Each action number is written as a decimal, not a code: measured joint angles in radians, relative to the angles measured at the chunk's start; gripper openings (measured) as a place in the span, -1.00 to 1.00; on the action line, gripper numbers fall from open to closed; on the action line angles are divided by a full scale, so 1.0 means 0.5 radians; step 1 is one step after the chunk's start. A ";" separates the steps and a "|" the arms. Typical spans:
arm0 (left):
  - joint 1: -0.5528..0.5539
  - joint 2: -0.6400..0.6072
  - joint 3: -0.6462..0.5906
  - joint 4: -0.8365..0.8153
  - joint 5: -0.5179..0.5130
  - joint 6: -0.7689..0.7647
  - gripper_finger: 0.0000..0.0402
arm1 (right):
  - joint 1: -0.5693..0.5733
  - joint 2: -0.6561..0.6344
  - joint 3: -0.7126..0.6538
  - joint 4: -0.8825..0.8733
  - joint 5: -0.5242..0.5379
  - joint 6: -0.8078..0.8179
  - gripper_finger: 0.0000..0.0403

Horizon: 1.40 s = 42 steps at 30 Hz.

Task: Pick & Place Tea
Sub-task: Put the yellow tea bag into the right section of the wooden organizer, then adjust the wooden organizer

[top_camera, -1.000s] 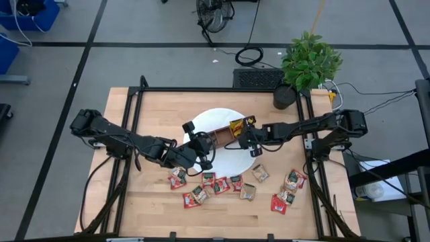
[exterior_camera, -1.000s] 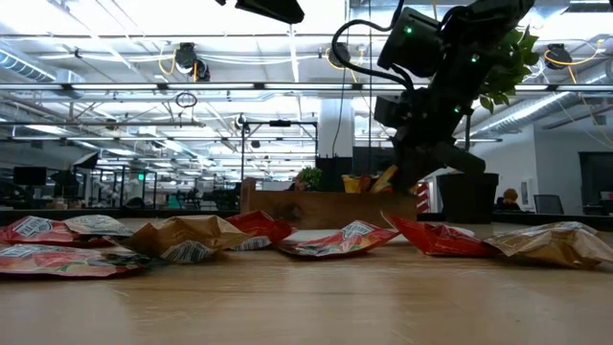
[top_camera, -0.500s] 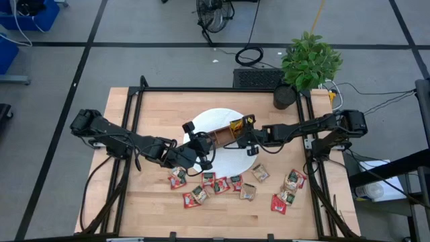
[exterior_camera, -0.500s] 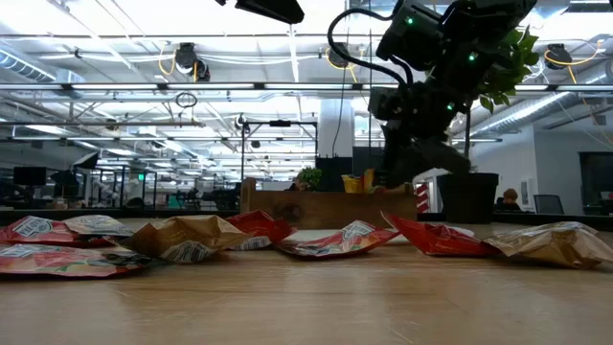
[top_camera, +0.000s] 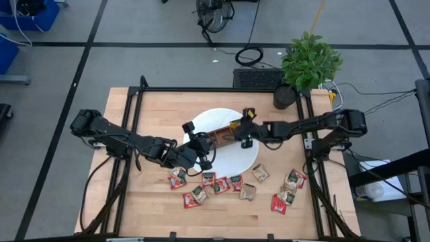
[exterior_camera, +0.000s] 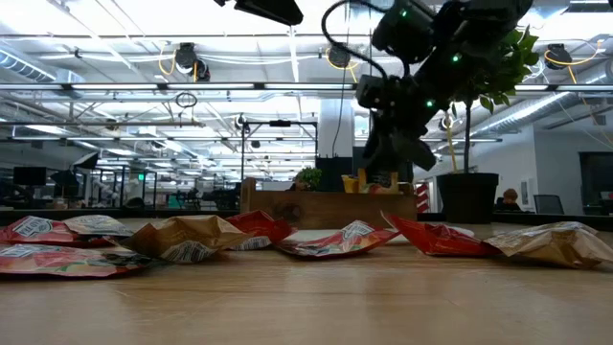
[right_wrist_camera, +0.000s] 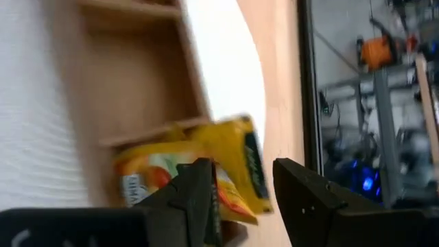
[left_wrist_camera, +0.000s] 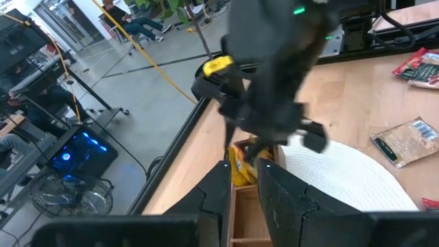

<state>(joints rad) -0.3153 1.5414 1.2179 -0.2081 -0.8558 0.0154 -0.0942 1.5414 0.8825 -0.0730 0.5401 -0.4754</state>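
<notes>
Two black jointed arms with looping cables.

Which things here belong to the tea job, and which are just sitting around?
Job: loose tea sachets, yellow sachets in the wooden tray, white mat, right gripper, left gripper.
Bystanders: potted plant, floor cables.

No legible txt; sachets (top_camera: 201, 195) have labels, print too small.
</notes>
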 joint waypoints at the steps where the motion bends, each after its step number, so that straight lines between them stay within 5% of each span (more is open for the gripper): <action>1: 0.000 0.000 0.000 0.000 0.000 -0.001 -0.61 | -0.041 0.000 0.000 -0.018 -0.023 0.047 -0.27; 7: -0.003 0.000 0.000 0.000 0.000 -0.001 -0.61 | -0.153 -0.088 -0.001 -0.066 -0.061 0.228 -0.19; 23: -0.016 0.001 0.000 -0.014 0.000 -0.004 -0.61 | -0.194 -0.280 -0.001 -0.503 -0.658 0.832 -0.14; 31: -0.029 0.001 0.000 -0.012 0.001 -0.005 -0.61 | -0.236 -0.281 -0.001 -0.327 -0.241 0.512 -0.20; 35: -0.029 0.001 0.000 -0.011 0.000 0.000 -0.61 | -0.432 -0.234 0.002 -0.068 -0.492 0.259 -0.41; 39: -0.029 0.001 0.000 -0.011 0.001 -0.005 -0.61 | -0.748 -0.117 0.002 -0.006 -0.728 0.201 -0.86; 42: -0.029 0.001 0.000 -0.021 0.001 -0.006 -0.61 | -0.927 -0.022 0.002 -0.010 -0.975 0.269 -0.95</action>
<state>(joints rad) -0.3298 1.5417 1.2179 -0.2188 -0.8555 0.0124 -0.5578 1.5305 0.8833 -0.0780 0.0527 -0.3408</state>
